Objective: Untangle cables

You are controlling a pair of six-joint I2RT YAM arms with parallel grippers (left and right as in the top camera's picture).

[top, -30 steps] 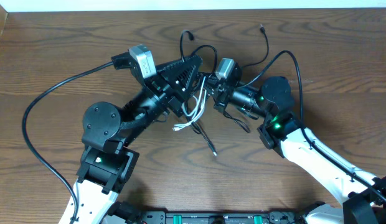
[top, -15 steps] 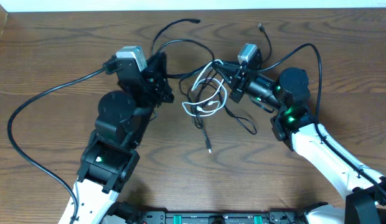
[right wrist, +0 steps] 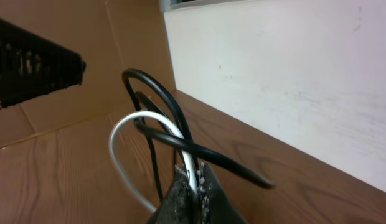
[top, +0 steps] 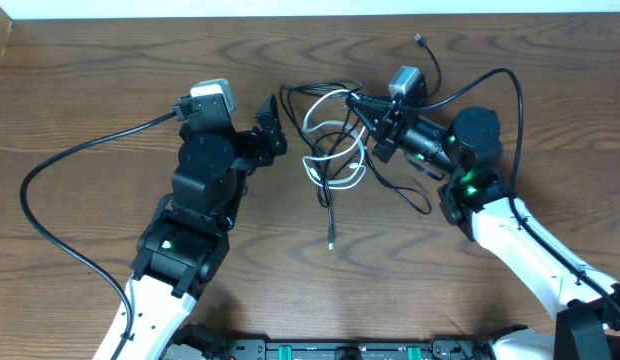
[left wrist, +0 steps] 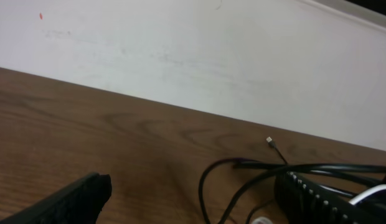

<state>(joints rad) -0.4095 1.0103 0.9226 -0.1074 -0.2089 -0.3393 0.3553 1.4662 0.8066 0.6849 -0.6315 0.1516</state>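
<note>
**Knot held at one side, nothing pulled free yet**

The cables [top: 335, 150] lie as a loose knot on the bench [top: 90, 90], between the two arms and towards the far edge. The right claw [top: 355, 102] is clamped on the right side of the bundle. Its wrist view shows a white cable [right wrist: 145, 114] and black strands running down into the pinched fingers [right wrist: 180, 199], raised off the wood at that spot. The left claw [top: 273, 125] sits just left of the knot, spread wide and empty. In its own view the fingers [left wrist: 75, 199] stand far apart, with bench, a white wall, black loops and a white cable beyond them.

From above, the white loop crosses the black ones in several places, so the middle looks interlaced. One black cord trails towards the near side and ends in a plug [top: 330, 243] lying loose on the bench. Another thin tail ends near the far edge.

I judge the job to be at an early stage, since no cord lies apart from the rest. What appears left is for the left claw to take one strand, for the two arms to draw the bundle apart, and for each cord to be laid down separately.
</note>
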